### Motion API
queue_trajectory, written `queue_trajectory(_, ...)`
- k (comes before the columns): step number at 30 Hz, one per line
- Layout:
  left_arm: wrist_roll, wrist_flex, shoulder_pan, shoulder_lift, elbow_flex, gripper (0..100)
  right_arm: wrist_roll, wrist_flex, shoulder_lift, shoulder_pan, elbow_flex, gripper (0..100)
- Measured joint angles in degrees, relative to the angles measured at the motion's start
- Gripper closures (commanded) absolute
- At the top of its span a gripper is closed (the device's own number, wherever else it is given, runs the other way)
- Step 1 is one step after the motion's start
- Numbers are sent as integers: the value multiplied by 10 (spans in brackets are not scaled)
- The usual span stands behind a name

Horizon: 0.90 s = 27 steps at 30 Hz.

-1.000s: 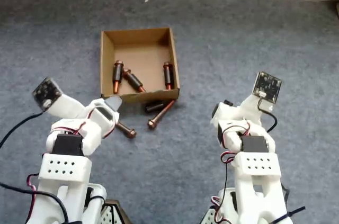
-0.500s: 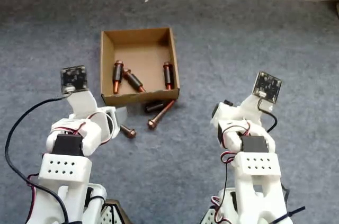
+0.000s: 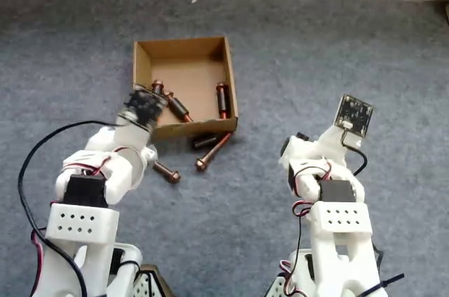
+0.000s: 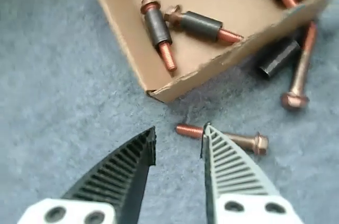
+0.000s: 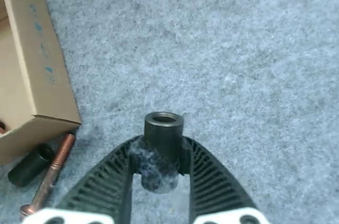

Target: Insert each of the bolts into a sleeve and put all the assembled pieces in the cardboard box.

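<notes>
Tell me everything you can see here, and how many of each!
cardboard box: one, brown, on the carpet ahead of the left arm.
assembled pieces: three, copper bolts in black sleeves, lying inside the box.
loose bolts: two, copper, on the carpet just outside the box.
loose sleeve: one, black, on the carpet close by the box's wall, beside one bolt.
held sleeve: one, black, between the right jaws.
carpet: one, grey, under everything.
arms: two, white, side by side.
left jaws: one pair, open, over a loose bolt.
right jaws: one pair, shut on the held sleeve.
</notes>
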<state>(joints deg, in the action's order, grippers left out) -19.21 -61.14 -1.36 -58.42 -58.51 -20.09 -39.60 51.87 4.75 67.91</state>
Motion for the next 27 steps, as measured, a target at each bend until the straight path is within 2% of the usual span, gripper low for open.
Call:
queue_trajectory(4, -95, -55, 38, 0, 29, 849, 0, 0, 0, 0, 0, 993)
queue_trajectory(10, -201, -69, 71, 17, 36, 848, 0, 0, 0, 0, 0, 993)
queue_trajectory(18, -328, -69, 84, 211, 104, 848, 0, 0, 0, 0, 0, 993)
queue_trajectory(27, -529, -92, 83, 399, 180, 848, 0, 0, 0, 0, 0, 993)
